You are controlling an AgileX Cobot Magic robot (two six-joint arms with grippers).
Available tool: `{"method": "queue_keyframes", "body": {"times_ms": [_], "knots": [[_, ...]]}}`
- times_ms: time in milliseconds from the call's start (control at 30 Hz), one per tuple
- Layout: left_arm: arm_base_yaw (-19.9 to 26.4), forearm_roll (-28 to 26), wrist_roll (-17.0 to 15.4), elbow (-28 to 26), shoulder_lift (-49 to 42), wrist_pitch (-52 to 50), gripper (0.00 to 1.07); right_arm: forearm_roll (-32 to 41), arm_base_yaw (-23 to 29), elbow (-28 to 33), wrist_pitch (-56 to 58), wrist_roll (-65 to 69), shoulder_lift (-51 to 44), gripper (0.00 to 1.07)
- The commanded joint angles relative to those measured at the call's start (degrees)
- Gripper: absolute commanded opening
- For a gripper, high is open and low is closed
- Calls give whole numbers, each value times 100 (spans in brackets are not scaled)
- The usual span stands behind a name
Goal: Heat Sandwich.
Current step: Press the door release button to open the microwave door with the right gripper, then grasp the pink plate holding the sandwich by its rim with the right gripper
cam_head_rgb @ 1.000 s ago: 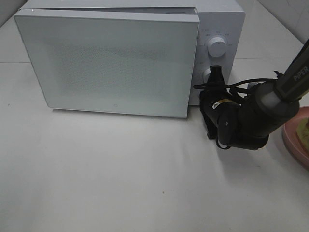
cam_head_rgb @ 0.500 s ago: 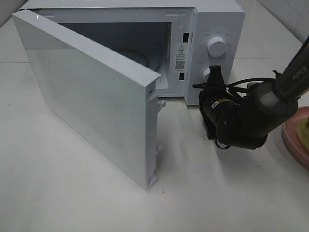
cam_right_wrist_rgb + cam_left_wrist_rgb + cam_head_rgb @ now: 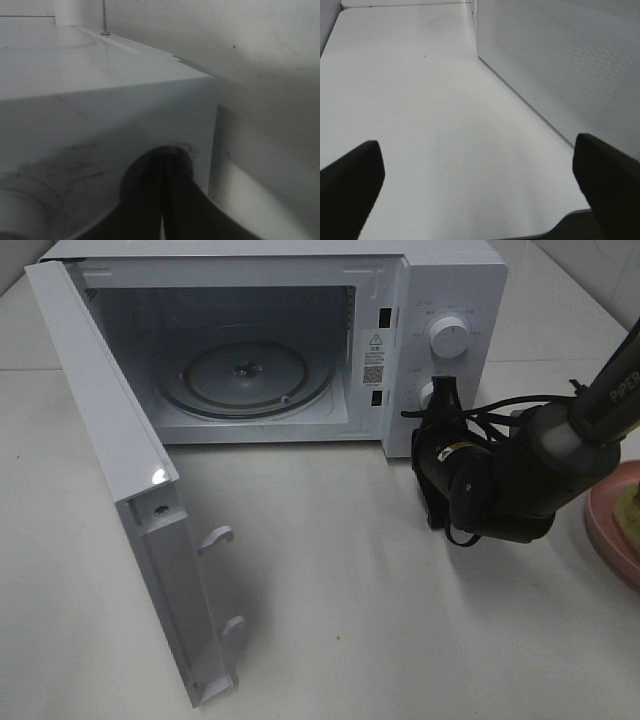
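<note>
Appearing only overhead is the turntable (image 3: 250,380); left jaws spread, right jaws clenched

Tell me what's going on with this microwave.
The right gripper, shut, has its tip against the microwave's control panel by the lower knob. The door stands wide open, showing the glass turntable. The sandwich sits on its pink plate at the far right; the left gripper hangs open beside the door.
</note>
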Motion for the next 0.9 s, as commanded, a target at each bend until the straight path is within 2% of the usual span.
{"method": "queue_keyframes", "body": {"times_ms": [33,167,567,900], "knots": [[11,-6,-11,6,-97,-34,98,-630,-138,-470,-498,-74,-86,0],[11,-6,-11,6,-97,-34,98,-630,-138,-355,-183,-74,-269,0],[11,-6,-11,6,-97,-34,98,-945,-132,470,653,-97,-756,0],[11,-11,-11,6,-97,-34,98,-1180,-132,957,842,-367,-1232,0]]}}
